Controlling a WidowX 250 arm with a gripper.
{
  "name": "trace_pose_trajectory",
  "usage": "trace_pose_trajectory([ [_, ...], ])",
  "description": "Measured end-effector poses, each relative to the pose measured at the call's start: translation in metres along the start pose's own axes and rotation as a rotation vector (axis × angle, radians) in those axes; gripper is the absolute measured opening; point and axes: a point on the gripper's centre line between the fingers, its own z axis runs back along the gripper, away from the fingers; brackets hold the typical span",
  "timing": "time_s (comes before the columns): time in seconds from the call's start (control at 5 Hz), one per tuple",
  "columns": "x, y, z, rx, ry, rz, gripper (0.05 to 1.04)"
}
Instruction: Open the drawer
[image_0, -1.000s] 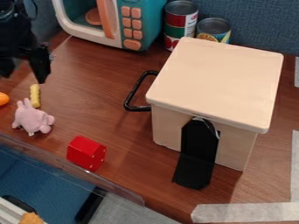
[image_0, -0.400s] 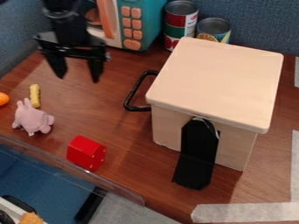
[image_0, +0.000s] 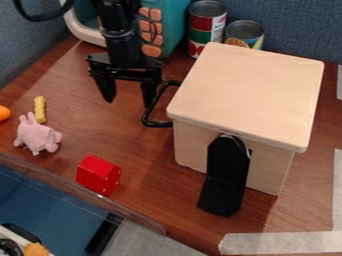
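The black two-finger gripper (image_0: 128, 101) is held above the brown wood-grain table (image_0: 143, 172), tips down, its two fingers spread well apart. The bent black bar handle (image_0: 159, 124) is seen on the side of the pale wooden box (image_0: 247, 90) that is turned toward the gripper. In the camera view, the handle is placed just below and to the right of the gripper. Its upper stretch is met in the view by the nearer finger; whether the two are touching cannot be told. Nothing is seen clasped between the fingers. A flat black flap (image_0: 224, 177) is hung down the box's front. Behind the gripper, a teal and white toy microwave (image_0: 172, 22) is partly covered by the arm, and two printed tin cans (image_0: 207, 22) are set behind the box.
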Motion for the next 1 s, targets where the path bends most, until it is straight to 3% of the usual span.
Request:
trace_pose_trajectory([
  [0.4, 0.004, -0.019, -0.006, -0.057, -0.004, 0.006, 1.001],
  [0.8, 0.005, -0.018, -0.035, 0.001, 0.019, 0.001, 0.949],
  [1.0, 0.007, -0.017, -0.043, 0.008, 0.032, 0.016, 0.66],
])
